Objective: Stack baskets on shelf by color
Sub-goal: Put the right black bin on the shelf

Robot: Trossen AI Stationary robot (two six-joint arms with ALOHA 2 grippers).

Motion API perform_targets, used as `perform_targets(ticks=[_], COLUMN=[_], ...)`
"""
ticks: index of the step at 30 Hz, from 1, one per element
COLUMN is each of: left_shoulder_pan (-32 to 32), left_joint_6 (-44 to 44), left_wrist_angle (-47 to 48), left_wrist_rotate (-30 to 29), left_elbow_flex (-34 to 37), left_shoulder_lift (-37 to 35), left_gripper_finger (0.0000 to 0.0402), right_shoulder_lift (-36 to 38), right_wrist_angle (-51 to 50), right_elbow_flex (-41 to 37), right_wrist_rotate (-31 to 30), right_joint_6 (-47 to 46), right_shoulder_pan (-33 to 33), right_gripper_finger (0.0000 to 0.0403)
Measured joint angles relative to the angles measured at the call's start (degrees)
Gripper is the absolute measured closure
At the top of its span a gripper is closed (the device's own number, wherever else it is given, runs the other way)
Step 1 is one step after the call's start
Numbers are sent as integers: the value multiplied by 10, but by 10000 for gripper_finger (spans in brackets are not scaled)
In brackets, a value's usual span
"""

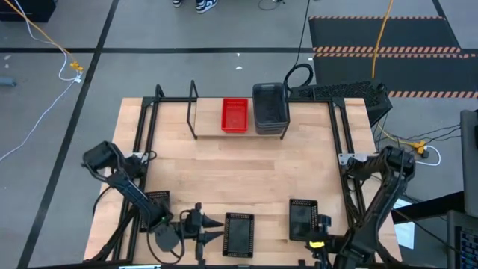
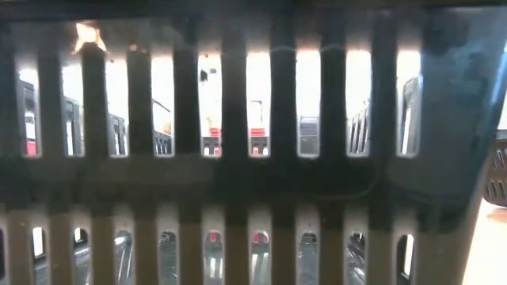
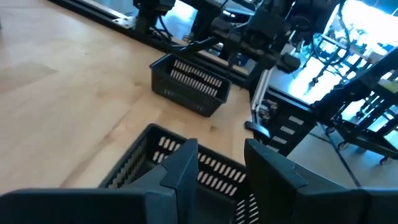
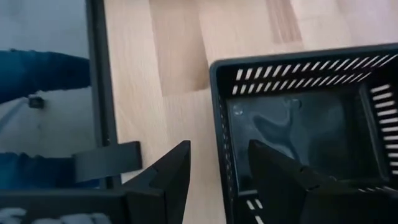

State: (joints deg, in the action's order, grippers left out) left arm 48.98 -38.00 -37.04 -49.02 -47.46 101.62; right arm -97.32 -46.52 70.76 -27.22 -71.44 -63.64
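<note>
The shelf (image 1: 193, 112) stands at the table's far edge. A red basket (image 1: 234, 115) sits in its middle bay and a grey basket stack (image 1: 270, 108) in its right bay. Two black baskets rest on the near table, one in the middle (image 1: 239, 234) and one to the right (image 1: 302, 219). My left gripper (image 3: 221, 148) is open, just above the middle basket's left wall (image 3: 214, 167). My right gripper (image 4: 219, 146) is open. Its fingers are still above the right basket's wall (image 4: 222, 149).
A dark shape (image 1: 157, 200) beside my left arm may be a third black basket. Black frame rails (image 1: 142, 149) run along both table sides. Bare wood (image 1: 246, 172) lies between shelf and near baskets. A basket's slotted wall (image 2: 238, 142) fills the low view.
</note>
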Motion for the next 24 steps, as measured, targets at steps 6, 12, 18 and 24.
perform_targets(ticks=[6, 12, 18, 24], left_shoulder_pan=[12, 18, 24, 5], left_joint_6=[-29, -95, -80, -27], left_wrist_angle=[11, 96, 170, 244], left_wrist_rotate=[-1, -15, -38, -52], left_elbow_flex=[-20, -20, -19, -19], left_shoulder_lift=[35, 42, 42, 20], left_gripper_finger=[268, 268, 268, 268], right_shoulder_lift=[-21, -41, -49, -37], right_wrist_angle=[3, 5, 80, 111], right_elbow_flex=[0, -1, -26, -18], right_wrist_rotate=[3, 36, 94, 186], right_joint_6=[-3, 17, 63, 163], right_shoulder_pan=[9, 31, 71, 138], right_gripper_finger=[248, 256, 368, 398])
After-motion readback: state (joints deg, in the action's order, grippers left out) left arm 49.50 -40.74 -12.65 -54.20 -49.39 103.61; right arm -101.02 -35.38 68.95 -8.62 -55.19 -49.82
